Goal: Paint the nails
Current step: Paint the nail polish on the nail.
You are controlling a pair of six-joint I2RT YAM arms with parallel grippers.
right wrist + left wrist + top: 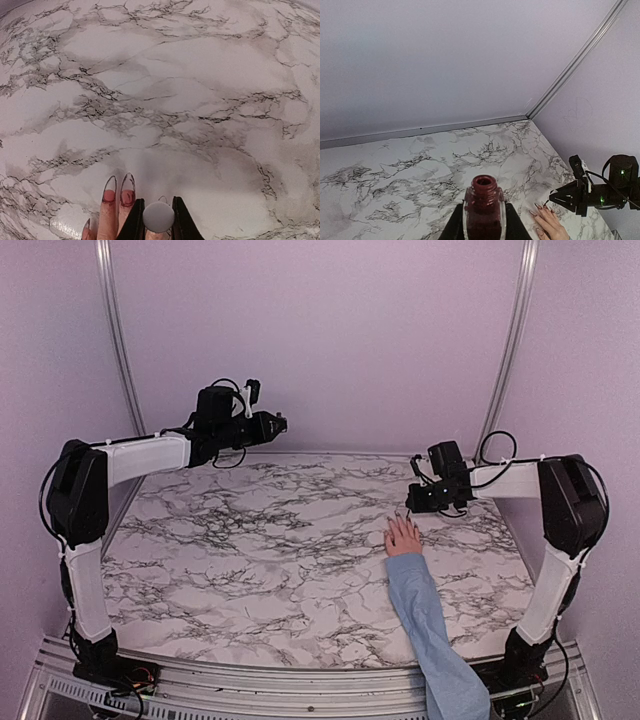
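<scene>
I find no lettering, brand, number or sign that I can read in any of my views.

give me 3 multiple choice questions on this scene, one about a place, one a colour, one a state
1. Where on the table does the hand lie?
A. far left corner
B. right side, close to the right claw
C. under the left arm

2. What colour is the polish in the bottle?
A. dark red
B. green
C. yellow

3. What state is the bottle in?
A. capped, lying on the table
B. tipped over and spilt
C. uncapped, gripped by the left claw

Answers:
1 B: the top view shows the hand flat on the right side, just before the right claw, which grips the polish brush by its white cap.
2 A: the left wrist view shows dark red through the glass.
3 C: its mouth is bare and the claw fingers flank it.
</scene>
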